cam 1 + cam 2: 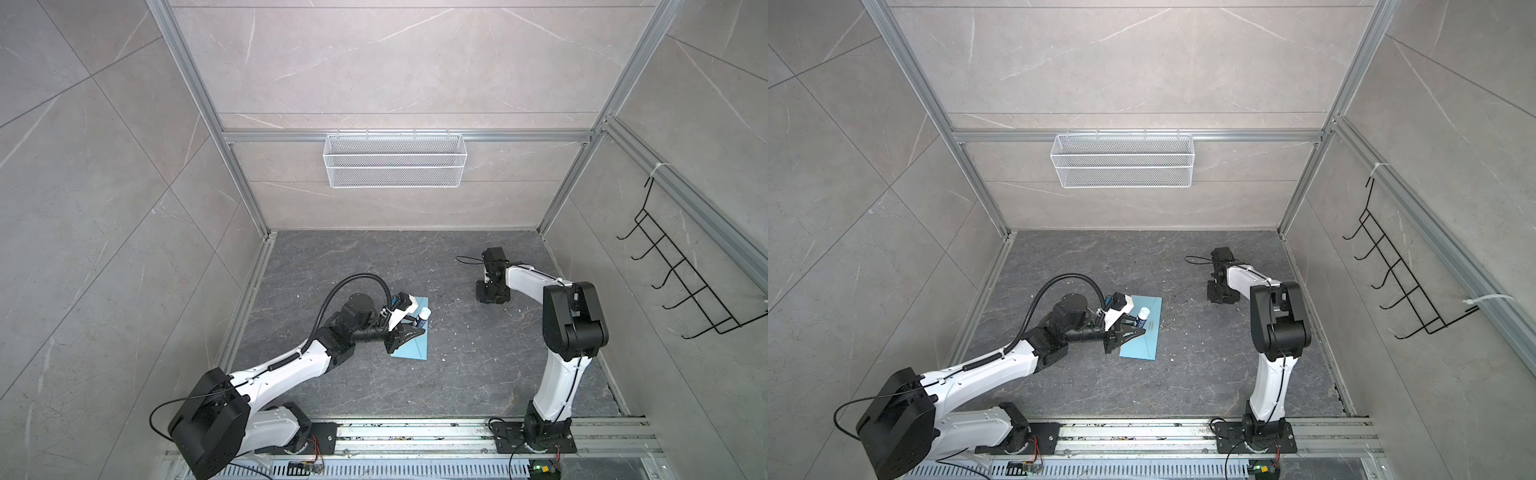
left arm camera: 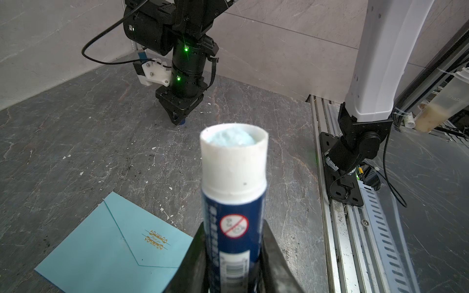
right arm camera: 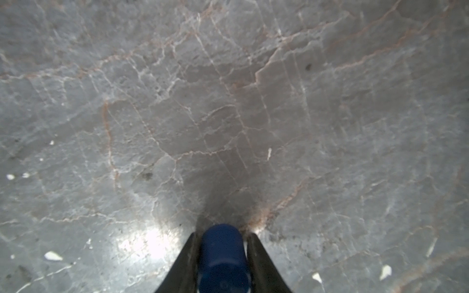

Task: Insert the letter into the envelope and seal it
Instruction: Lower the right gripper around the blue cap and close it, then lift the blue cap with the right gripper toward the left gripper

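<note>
The light blue envelope lies flat on the dark stone table, left of the middle. Its pointed flap is folded down and carries a small gold print. My left gripper hovers over it, shut on an uncapped blue-and-white glue stick with pale blue glue showing at its tip. My right gripper points down at the table at the back right, shut on the stick's dark blue cap. The letter is not in view.
A white wire basket hangs on the back wall and a black hook rack on the right wall. The metal rail with both arm bases runs along the front edge. Small white flecks dot the table.
</note>
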Robot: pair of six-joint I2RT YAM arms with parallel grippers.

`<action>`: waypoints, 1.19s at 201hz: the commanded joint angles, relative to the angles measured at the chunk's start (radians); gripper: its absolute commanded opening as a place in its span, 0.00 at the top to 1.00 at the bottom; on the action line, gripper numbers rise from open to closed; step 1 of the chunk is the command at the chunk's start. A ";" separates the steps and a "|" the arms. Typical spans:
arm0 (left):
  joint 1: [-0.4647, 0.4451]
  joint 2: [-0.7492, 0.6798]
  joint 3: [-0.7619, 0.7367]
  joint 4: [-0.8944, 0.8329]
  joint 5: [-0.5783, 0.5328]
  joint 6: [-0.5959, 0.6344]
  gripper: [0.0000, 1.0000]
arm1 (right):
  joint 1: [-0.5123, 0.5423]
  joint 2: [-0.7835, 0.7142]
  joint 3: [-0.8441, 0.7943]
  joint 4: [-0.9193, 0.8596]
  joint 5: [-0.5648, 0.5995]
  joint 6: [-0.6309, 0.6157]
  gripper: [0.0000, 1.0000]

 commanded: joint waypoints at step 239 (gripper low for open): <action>0.001 0.025 0.017 0.072 0.026 -0.011 1.00 | -0.002 -0.075 0.022 -0.035 -0.007 -0.007 0.73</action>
